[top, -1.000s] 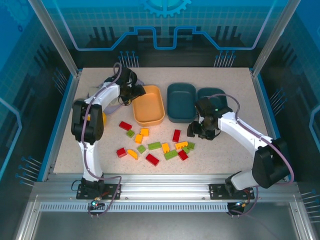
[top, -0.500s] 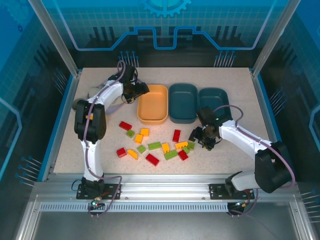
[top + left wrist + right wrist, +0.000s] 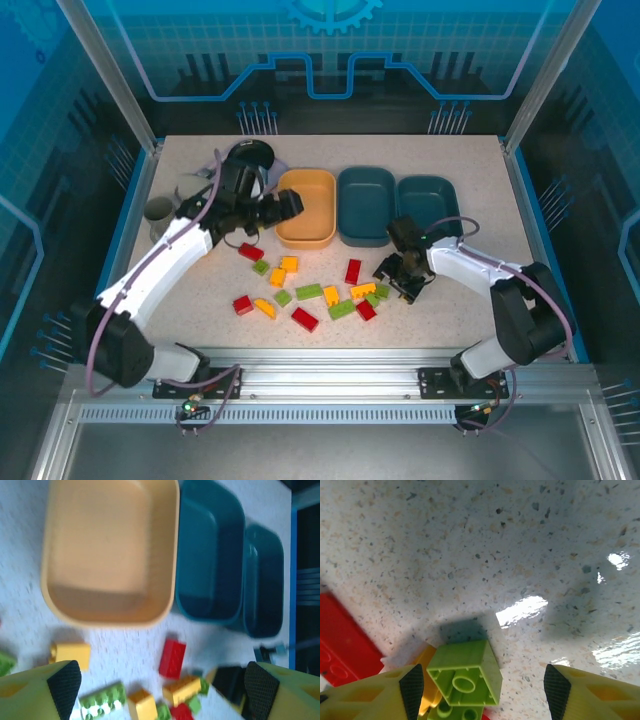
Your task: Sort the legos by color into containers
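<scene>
Right wrist, green lego between tool fingers

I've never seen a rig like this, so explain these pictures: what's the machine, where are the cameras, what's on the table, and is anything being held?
These are two robot arms bolted at the near edge of a table. One picture looks down from above; the other two come from a camera on each wrist. Red, yellow-orange and green legos lie scattered in front of an orange-yellow tray and two teal trays, all empty. The left gripper is open near the orange-yellow tray. The right gripper is open, a light green brick between its fingers; nothing looks gripped.
</scene>
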Controlling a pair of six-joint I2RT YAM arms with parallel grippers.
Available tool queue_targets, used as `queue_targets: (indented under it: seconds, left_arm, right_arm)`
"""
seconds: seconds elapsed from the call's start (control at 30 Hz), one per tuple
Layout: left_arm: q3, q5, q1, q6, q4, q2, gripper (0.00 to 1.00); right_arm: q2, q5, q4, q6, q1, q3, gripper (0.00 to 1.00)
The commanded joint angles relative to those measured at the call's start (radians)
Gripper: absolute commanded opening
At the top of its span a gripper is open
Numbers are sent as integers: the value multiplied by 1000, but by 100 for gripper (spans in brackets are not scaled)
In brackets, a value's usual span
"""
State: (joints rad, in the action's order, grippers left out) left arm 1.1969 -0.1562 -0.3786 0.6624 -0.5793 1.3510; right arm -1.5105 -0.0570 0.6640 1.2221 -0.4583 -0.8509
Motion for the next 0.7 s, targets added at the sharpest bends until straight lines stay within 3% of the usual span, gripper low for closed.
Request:
queue_targets:
  seconds: [0.0,0.4,0.67]
  left_arm:
    - [-94,-16,-23,59,-31,-79,89]
    - [-179,-28,-30,67,-66,-186,89]
    - [-193,-73,-77,66,-27,-191,88]
  right_arm:
    - [-52,-4,2,52,-34,-23,68]
    - [-113,22,63,90,-113,-81,61]
    - [-102,49,25,95,-107,-34,40]
